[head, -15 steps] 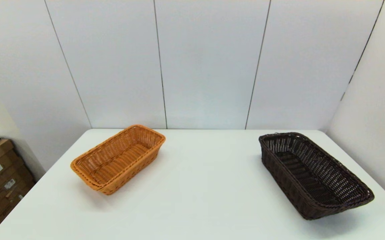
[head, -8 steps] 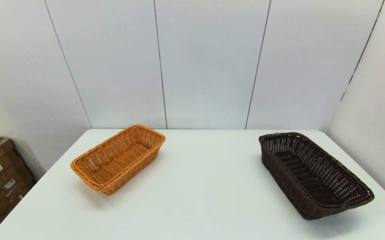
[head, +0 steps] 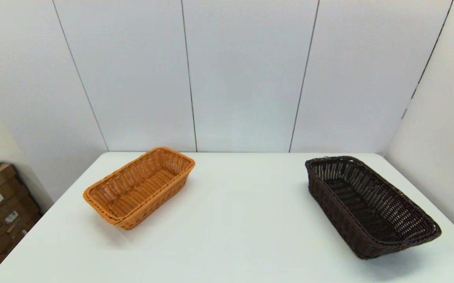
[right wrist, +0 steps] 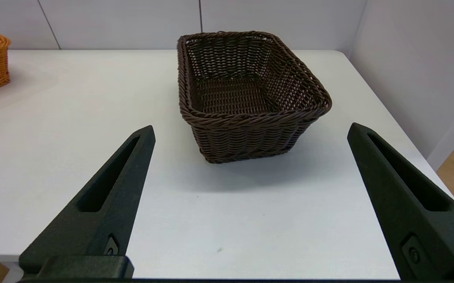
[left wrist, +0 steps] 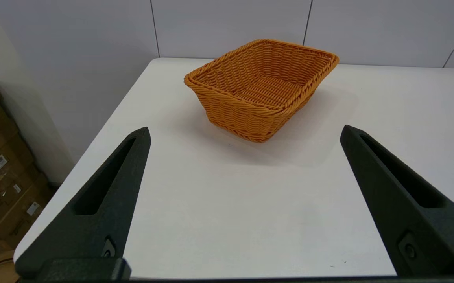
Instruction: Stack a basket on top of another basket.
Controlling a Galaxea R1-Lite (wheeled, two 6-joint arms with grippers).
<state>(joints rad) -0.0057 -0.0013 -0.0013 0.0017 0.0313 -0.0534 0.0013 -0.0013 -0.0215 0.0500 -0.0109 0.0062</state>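
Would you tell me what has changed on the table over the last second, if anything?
Nothing visibly changed. The dark brown basket and the orange basket lie apart on the white table as before. The left gripper and right gripper are open, short of the baskets.

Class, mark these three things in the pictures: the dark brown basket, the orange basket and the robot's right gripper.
Dark brown basket (head: 362, 212): head view, on its woven floor.
Orange basket (head: 140, 190): head view, on its woven floor.
Right gripper (right wrist: 250, 131): right wrist view, midway between its open fingertips, before the dark basket.
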